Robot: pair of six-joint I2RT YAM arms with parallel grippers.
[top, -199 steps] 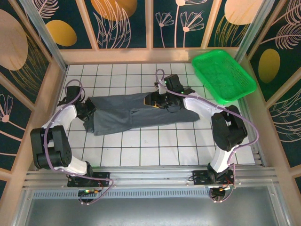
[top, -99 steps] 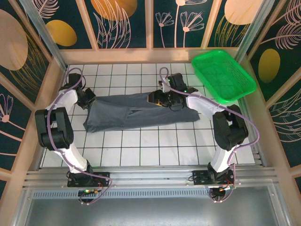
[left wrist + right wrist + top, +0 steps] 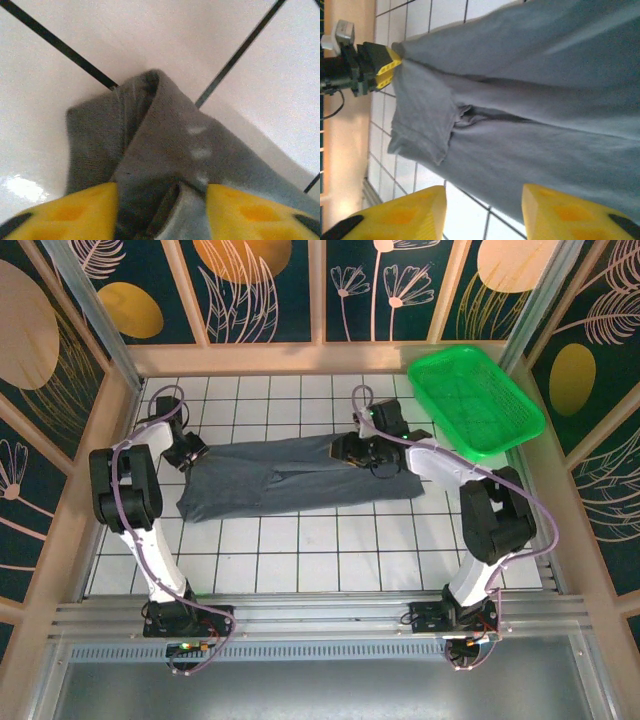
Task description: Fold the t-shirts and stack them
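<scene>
The left gripper (image 3: 190, 452) sits at the t-shirt's left end with its fingers parted and released; a bunched fold lies between them. The dark grey t-shirt (image 3: 285, 478) lies spread across the white tiled tabletop (image 3: 300, 550). Over its right part the right gripper (image 3: 348, 449) hovers with jaws apart, grasping nothing. A green basket (image 3: 475, 400) stands at the far right.
</scene>
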